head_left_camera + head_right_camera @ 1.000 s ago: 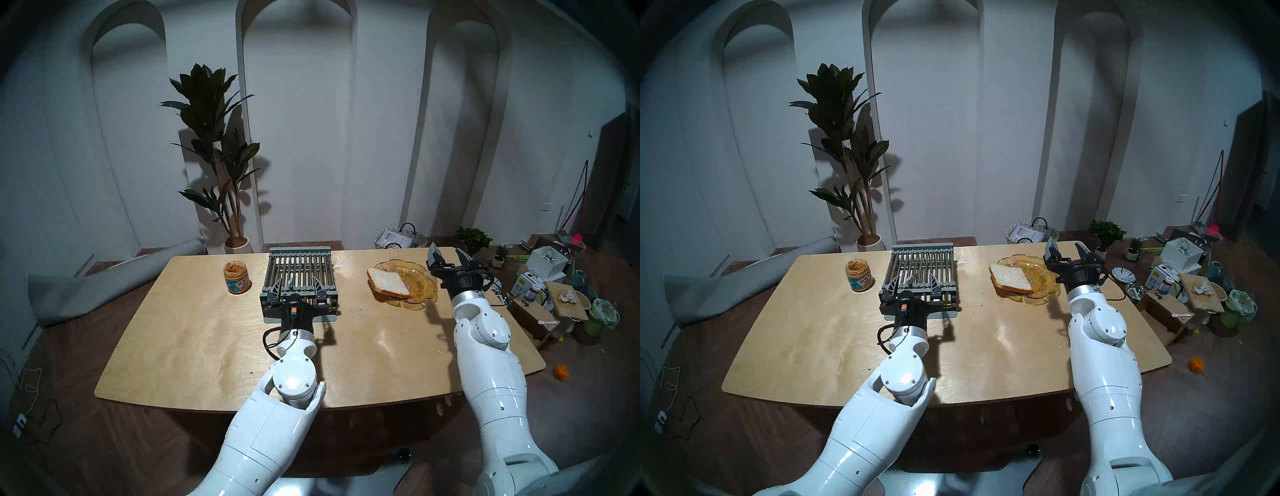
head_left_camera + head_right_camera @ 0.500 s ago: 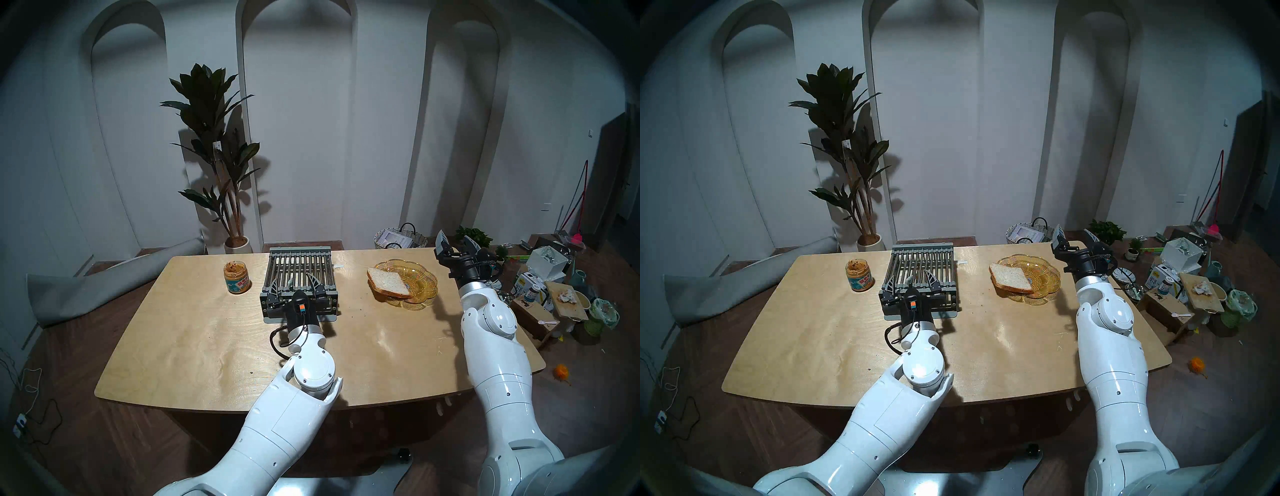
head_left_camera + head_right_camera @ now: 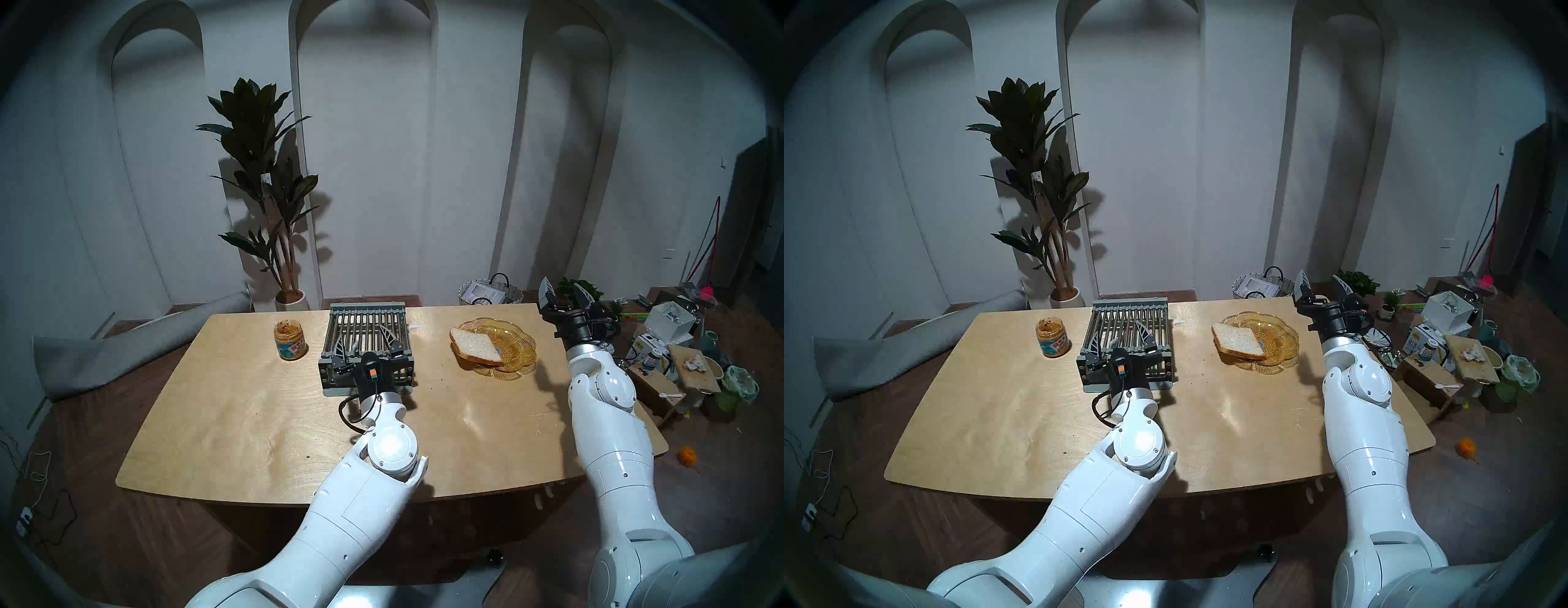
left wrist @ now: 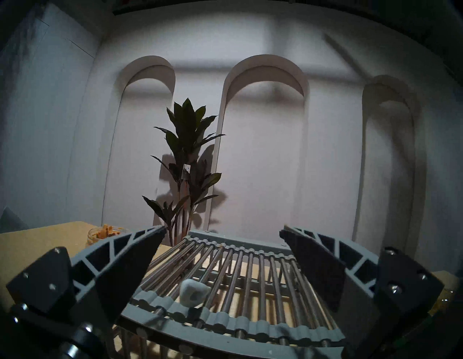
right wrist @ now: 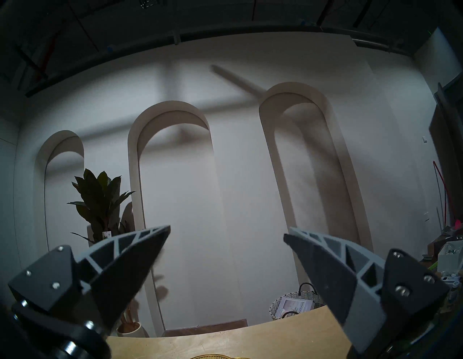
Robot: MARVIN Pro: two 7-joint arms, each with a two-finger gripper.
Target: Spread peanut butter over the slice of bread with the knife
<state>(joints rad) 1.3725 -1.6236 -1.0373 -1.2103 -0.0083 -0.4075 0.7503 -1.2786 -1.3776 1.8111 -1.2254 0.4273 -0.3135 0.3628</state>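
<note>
Worktop (image 3: 254,424): jar of peanut butter (image 3: 289,339) at far left; grey barred rack (image 3: 367,335) centre, knife (image 4: 194,292) handle sticking up between its bars; slice of bread (image 3: 475,346) on amber plate (image 3: 517,344). Left hand (image 3: 367,339) released over rack; right hand (image 3: 566,295) released, raised beside plate

Dim white wall (image 3: 466,170) with arched niches, potted plant (image 3: 263,178), wooden floor (image 3: 106,530)
</note>
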